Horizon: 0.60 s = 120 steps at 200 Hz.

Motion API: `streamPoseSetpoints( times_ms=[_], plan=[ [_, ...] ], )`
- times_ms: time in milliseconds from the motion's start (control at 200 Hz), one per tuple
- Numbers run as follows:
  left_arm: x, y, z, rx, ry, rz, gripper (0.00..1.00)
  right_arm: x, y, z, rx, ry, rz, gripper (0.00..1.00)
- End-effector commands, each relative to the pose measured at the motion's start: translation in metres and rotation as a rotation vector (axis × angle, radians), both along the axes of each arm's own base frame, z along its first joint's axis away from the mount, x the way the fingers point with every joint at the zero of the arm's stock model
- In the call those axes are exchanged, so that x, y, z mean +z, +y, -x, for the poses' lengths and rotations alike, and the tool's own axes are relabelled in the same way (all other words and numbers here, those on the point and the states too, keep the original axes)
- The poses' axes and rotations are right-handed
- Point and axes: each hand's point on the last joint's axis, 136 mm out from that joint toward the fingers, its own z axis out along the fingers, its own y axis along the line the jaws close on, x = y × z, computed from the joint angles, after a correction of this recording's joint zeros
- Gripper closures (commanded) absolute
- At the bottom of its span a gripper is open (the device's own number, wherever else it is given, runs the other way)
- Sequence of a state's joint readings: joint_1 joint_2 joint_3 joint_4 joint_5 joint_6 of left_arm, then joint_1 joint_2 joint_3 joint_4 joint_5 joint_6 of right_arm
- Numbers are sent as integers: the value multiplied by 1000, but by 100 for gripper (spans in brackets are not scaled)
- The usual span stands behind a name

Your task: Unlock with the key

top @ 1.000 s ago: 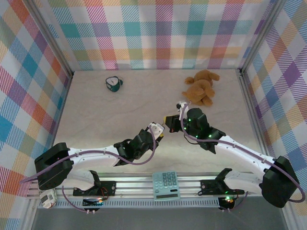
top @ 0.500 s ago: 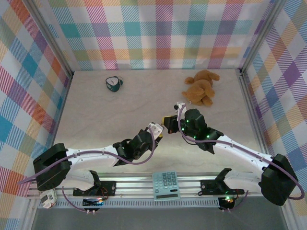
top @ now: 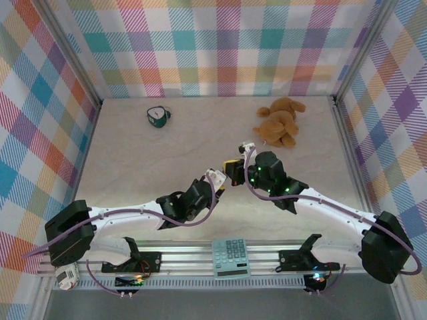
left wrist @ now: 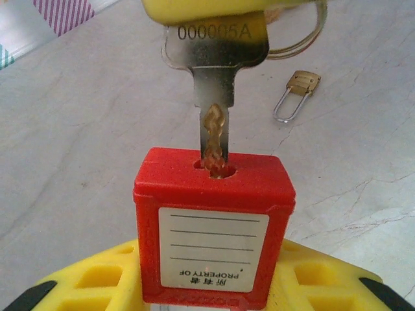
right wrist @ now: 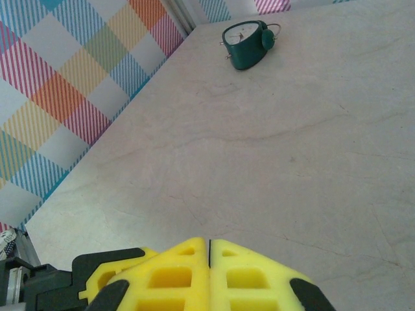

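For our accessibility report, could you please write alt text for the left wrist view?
A metal key, gripped from above by the right end effector, has its tip in the keyhole of a red padlock held by the left end effector. A small brass padlock lies on the marble table behind.

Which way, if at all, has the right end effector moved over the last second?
Yes, the right end effector moved slightly left in the top view, away from the teddy.

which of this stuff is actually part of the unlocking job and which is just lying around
In the job:
key
red padlock

Lying about:
small brass padlock
green alarm clock
brown plush toy
calculator
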<state>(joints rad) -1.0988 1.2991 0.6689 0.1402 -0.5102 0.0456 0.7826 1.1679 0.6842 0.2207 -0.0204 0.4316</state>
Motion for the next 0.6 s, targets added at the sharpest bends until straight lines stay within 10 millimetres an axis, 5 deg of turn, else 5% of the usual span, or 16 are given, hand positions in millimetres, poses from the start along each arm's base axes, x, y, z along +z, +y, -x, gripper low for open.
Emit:
streamPoseSetpoints(
  times_ms=[0,595],
  plan=[
    [93,-18,-10,13,-144,275,80,-33,12,26,116,84,70,100],
    [115,-13,-10,2,-187,376,81,-47,18,39,181,157,80,100]
  ],
)
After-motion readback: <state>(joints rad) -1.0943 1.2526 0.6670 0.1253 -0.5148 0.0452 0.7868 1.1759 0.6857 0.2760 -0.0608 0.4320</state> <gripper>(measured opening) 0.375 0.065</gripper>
